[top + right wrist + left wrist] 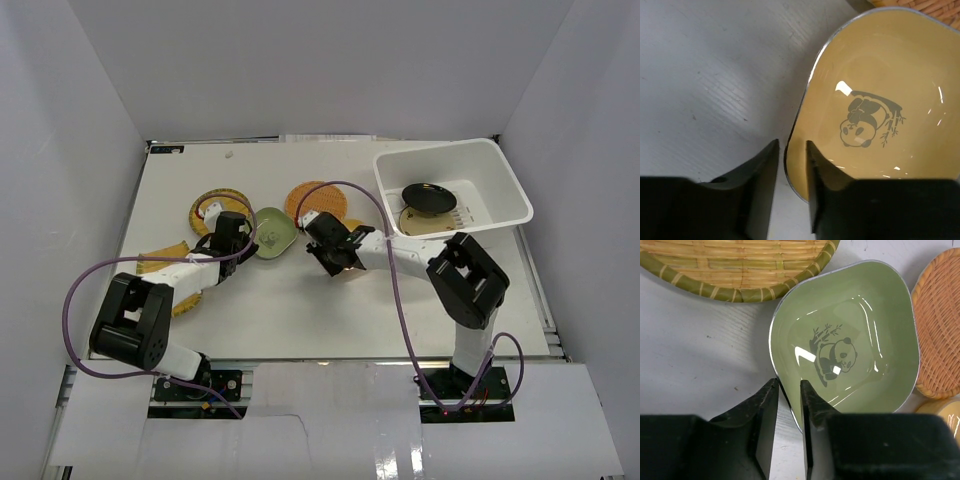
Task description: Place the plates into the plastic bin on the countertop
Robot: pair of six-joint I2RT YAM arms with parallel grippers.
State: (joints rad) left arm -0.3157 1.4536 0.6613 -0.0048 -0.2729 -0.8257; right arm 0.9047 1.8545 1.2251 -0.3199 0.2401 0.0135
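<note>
Now your left gripper (789,387) straddles the green plate's rim, your right gripper (792,150) the yellow plate's, both still open. The plastic bin (497,172) lies at the far right corner of the surface (300,320), nearer the right gripper.

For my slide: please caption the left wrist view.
Left gripper straddles the rim of a green panda dish, beside a bamboo tray and an orange wicker plate.
</note>
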